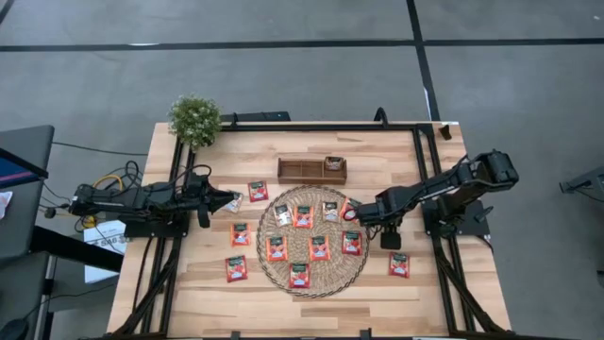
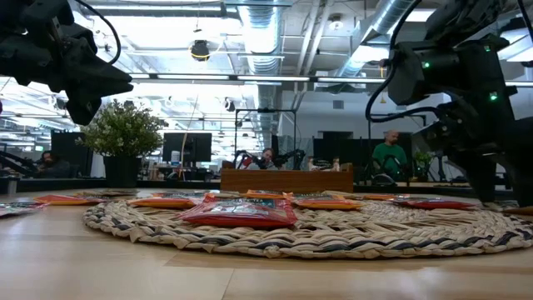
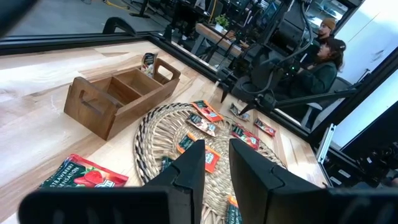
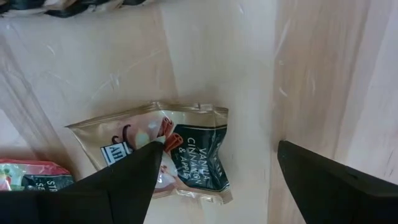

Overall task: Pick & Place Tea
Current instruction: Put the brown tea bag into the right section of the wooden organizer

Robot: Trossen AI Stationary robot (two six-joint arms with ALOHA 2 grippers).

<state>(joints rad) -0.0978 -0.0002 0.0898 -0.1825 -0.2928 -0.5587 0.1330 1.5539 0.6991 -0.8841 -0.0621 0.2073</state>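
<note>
Several red-orange tea sachets [image 1: 303, 216] lie flat on the round straw mat [image 1: 283, 279]. Others lie on the wood around it [image 1: 236, 268]. My right gripper [image 4: 217, 158] points down, wide open, just off the mat's right edge [image 1: 390, 236]. Below it a pale beige tea sachet [image 4: 193, 134] lies flat on the table. One finger [image 4: 134, 174] stands over the sachet's middle and the other over bare wood to its side. A red sachet [image 4: 28, 174] lies beside the pale one. My left gripper [image 3: 217, 168] waits level at the table's left [image 1: 226, 200], its fingers slightly parted with nothing between them. My right gripper comes at the pale sachet from above, pointing down. One finger [image 4: 134, 174] covers part of the sachet's printed face [image 4: 186, 152]. Whether that finger touches the sachet I cannot tell.
A brown wooden tray [image 1: 294, 170] with compartments stands at the far side of the mat, a sachet [image 1: 333, 163] in its right end. A potted plant [image 1: 195, 118] stands at the far left corner. People sit beyond the table [image 2: 389, 154].
</note>
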